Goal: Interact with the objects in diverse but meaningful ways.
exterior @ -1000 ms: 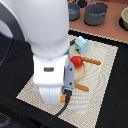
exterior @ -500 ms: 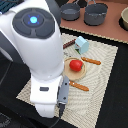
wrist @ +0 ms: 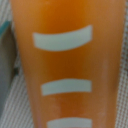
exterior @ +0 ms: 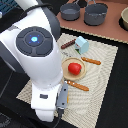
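Swung further toward the exterior view's left since the earlier frames, the arm now uncovers more of the woven placemat, and the pale blue carton and sausage stick beyond the plate stand in full sight. Nearest the camera, the arm's white body leaves part of the gripper in sight, but whether its jaws are parted or closed cannot be told from either view. The wrist view is filled edge to edge by an orange ridged surface with pale stripes — the carrot, judged to lie directly beneath or within the hand. On the mat, the tan plate holds one item only, the red tomato; one orange-handled utensil lies just beside the plate on the near side, another just beside it on the far side. Beyond the plate, two grey pots sit on the brown counter; their contents are not visible. The step in hand appears to be handling the carrot — the next move calls for carrying it clear of the plate and cutlery before setting it down.
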Available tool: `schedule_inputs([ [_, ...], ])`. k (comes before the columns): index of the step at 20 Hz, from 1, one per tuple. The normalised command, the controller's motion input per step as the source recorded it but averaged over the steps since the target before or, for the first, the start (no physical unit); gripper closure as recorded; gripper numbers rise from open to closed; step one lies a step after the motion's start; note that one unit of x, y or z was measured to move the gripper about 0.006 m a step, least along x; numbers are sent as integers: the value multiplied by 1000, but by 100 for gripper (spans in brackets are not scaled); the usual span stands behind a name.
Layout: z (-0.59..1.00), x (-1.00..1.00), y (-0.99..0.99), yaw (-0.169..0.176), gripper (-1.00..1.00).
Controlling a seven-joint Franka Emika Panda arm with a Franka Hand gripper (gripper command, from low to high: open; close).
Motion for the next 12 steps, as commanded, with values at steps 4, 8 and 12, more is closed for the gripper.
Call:
schedule_inputs([
  [4,992,-571,539,63,100],
  [8,827,-782,598,96,100],
  [12,507,-867,606,61,100],
])
